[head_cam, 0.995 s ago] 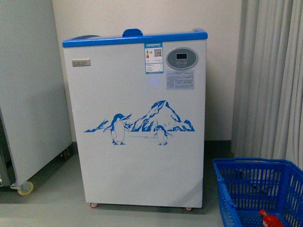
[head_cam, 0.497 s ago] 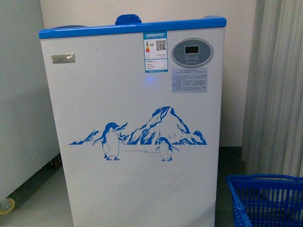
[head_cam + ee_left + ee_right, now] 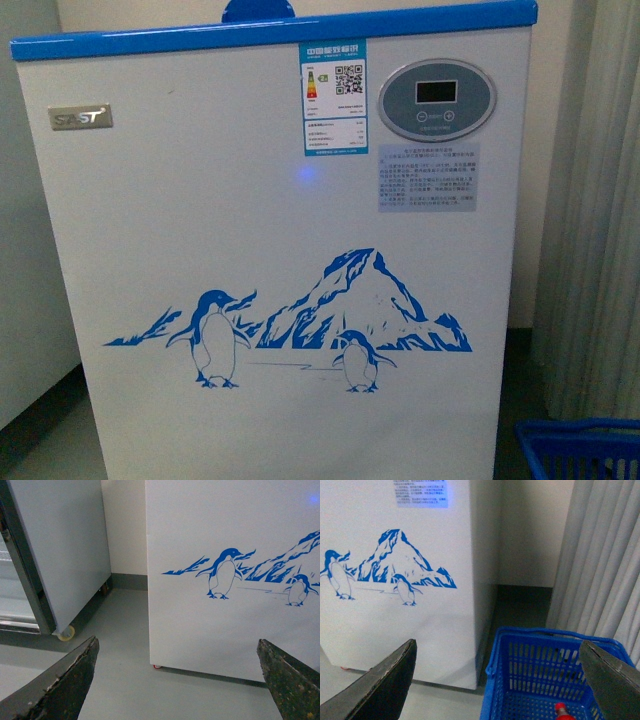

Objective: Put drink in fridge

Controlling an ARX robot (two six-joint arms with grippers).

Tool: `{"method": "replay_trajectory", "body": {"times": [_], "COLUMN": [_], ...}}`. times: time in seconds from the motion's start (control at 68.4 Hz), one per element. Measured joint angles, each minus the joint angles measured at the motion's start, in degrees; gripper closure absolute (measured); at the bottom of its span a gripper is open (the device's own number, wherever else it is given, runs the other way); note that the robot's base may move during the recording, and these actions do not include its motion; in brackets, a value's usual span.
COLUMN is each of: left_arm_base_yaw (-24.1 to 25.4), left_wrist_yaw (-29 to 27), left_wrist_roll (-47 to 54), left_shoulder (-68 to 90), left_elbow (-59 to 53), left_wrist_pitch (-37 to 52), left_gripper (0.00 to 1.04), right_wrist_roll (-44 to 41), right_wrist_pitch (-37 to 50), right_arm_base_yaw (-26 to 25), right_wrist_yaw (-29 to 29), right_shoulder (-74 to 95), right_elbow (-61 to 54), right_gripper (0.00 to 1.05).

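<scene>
White chest fridge (image 3: 280, 250), blue top rim, penguin graphic: stands on the floor, close ahead.
Red-capped drink bottle (image 3: 561, 709): in blue plastic basket (image 3: 545, 630) beside the fridge's right lower corner, not yet picked up.
Left gripper (image 3: 176, 645), right gripper (image 3: 497, 645): spread wide, empty, probably readied for grasping.

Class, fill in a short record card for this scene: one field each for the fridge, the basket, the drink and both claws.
fridge: white, blue rim, penguin picture, close ahead; lid not visible
basket: blue, on the floor, right of the fridge
drink: red-topped bottle inside the basket
left claw: open, empty
right claw: open, empty
task state: drink not yet picked up
</scene>
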Motion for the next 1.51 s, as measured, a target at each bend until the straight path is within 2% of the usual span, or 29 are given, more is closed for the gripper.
{"method": "replay_trajectory", "body": {"times": [0.219, 0.234, 0.249, 0.278, 0.307, 0.38, 0.497, 0.658, 0.834, 0.98, 1.097, 1.507], "left_arm_base_yaw": [0.0, 0.0, 0.0, 0.0, 0.0, 0.0, 0.0, 0.0, 0.0, 0.0, 0.0, 0.0], "left_wrist_yaw": [0.0, 0.0, 0.0, 0.0, 0.0, 0.0, 0.0, 0.0, 0.0, 0.0, 0.0, 0.0], "left_wrist_roll": [0.0, 0.0, 0.0, 0.0, 0.0, 0.0, 0.0, 0.0, 0.0, 0.0, 0.0, 0.0], "left_shoulder": [0.0, 0.0, 0.0, 0.0, 0.0, 0.0, 0.0, 0.0, 0.0, 0.0, 0.0, 0.0], "left_elbow": [0.0, 0.0, 0.0, 0.0, 0.0, 0.0, 0.0, 0.0, 0.0, 0.0, 0.0, 0.0], "left_wrist_pitch": [0.0, 0.0, 0.0, 0.0, 0.0, 0.0, 0.0, 0.0, 0.0, 0.0, 0.0, 0.0], "left_gripper": [0.08, 0.08, 0.08, 0.08, 0.08, 0.08, 0.08, 0.08, 0.08, 0.08, 0.08, 0.08], "right_wrist_roll": [0.3, 0.8, 2.5, 3.8, 3.7, 0.6, -6.2, -15.5, -19.6, -19.7, -18.8, -11.6], "right_wrist_pitch": [-1.0, -2.5, -9.2, -16.8, -19.0, -10.3, 7.8, 31.1, 40.3, 39.9, 36.3, 25.2], "right_arm_base_yaw": [0.1, 0.1, -0.4, -3.3, -7.1, -15.5, -21.8, -24.8, -26.1, -26.4, -26.6, -27.8], "right_wrist_yaw": [0.9, 1.8, 2.8, 3.1, 1.5, -0.5, -0.2, 1.6, 8.2, 10.1, 11.3, 12.1], "right_shoulder": [0.8, 1.6, 5.0, 12.9, 21.6, 41.1, 65.2, 105.2, 137.7, 147.9, 155.3, 166.3], "right_elbow": [0.2, 0.7, 3.4, 7.6, 9.8, 10.5, 12.6, 23.1, 39.7, 48.1, 56.4, 73.5], "right_gripper": [0.08, 0.08, 0.08, 0.08, 0.08, 0.08, 0.08, 0.08, 0.08, 0.08, 0.08, 0.08]}}
